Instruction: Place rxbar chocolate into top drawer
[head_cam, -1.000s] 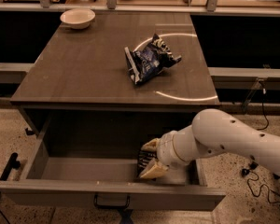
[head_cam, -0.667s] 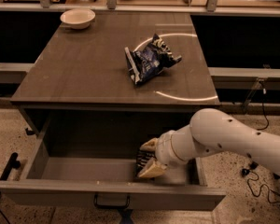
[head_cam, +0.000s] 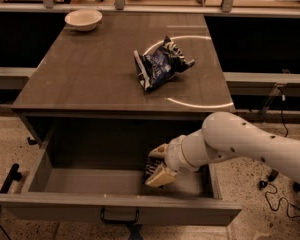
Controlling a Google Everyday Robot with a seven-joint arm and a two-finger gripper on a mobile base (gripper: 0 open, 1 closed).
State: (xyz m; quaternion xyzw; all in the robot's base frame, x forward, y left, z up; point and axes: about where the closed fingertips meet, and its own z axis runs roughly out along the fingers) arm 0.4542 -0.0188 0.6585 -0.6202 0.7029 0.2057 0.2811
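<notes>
The top drawer (head_cam: 90, 181) is pulled open under the grey-brown table, with its dark pull handle (head_cam: 120, 217) on the front panel. My gripper (head_cam: 156, 166) is inside the drawer at its right side, just above the drawer floor. Its tan fingers (head_cam: 159, 176) are opening around the rxbar chocolate (head_cam: 151, 167), a small black wrapper that shows between them. My white arm (head_cam: 240, 144) reaches in from the right.
A puffy blue-and-white chip bag (head_cam: 160, 66) lies on the table top (head_cam: 90, 74). A white bowl (head_cam: 83, 19) stands at the table's far left corner. Cables lie on the speckled floor at the right.
The gripper with the bar has shifted slightly leftward inside the drawer. Nothing else has moved.
</notes>
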